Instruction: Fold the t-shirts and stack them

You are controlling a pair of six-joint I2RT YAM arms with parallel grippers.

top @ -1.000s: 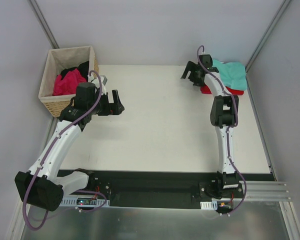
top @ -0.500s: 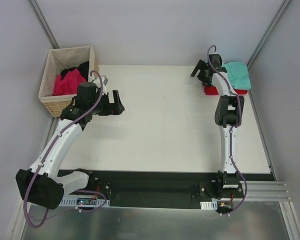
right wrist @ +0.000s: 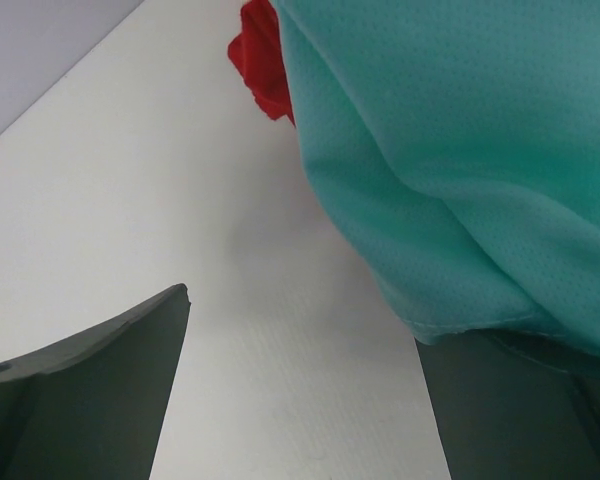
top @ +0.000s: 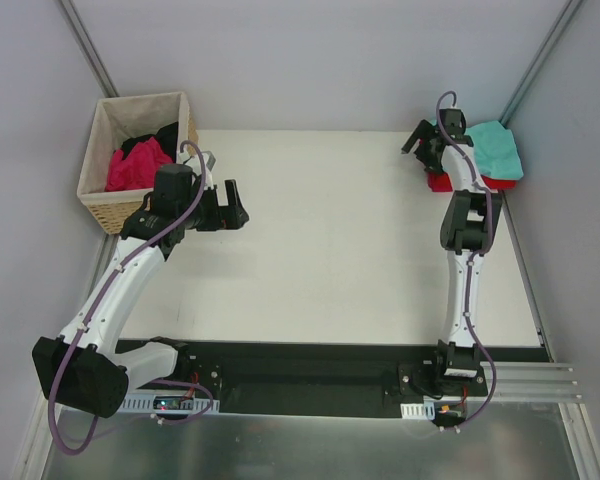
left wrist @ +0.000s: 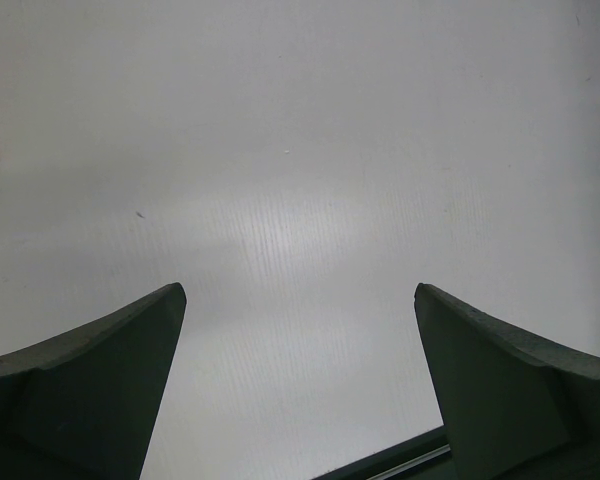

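A teal t-shirt (top: 500, 150) lies bunched on a red t-shirt (top: 442, 184) at the table's far right corner. My right gripper (top: 426, 146) is open at their left edge. In the right wrist view (right wrist: 300, 315) bare table shows between its fingers, and the teal t-shirt (right wrist: 460, 150) drapes over the right finger, with the red t-shirt (right wrist: 262, 65) beyond. A magenta-pink t-shirt (top: 135, 168) and a black t-shirt (top: 166, 134) sit in the basket. My left gripper (top: 237, 205) hovers open over bare table (left wrist: 300, 290), right of the basket.
The wicker basket (top: 98, 136) stands at the far left corner. Grey walls close in the table on the left, back and right, and the teal and red pile lies close to the right wall. The white table (top: 330, 250) lies between the two arms.
My right arm has swung right and the teal and red t-shirts have slid with it toward the right wall. The left arm has not moved.
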